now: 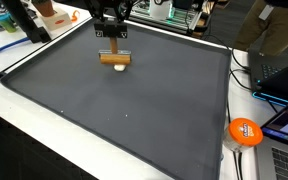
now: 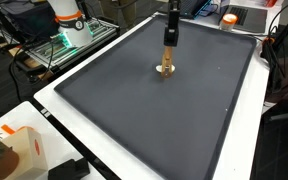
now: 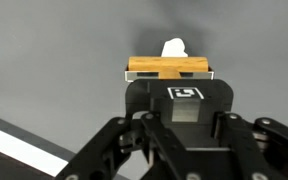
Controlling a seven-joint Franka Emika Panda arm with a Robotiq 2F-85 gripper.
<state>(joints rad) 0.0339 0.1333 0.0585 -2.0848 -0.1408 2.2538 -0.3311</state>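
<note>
Open passage over dark mat (image 1: pixel 134 120) all round wooden roller (image 1: pixel 114 57); white lump (image 3: pixel 173 46) just beyond roller; clutter (image 1: pixel 179 12) along far edge; orange disc (image 1: pixel 244 131) off mat corner.

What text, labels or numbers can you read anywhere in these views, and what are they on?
Nothing is legible.
On the gripper, wrist view: a white square emblem, no readable letters.
On the wooden roller it holds: no print shows.
On the orange disc, in an exterior view: a white mark, too blurred to read.
</note>
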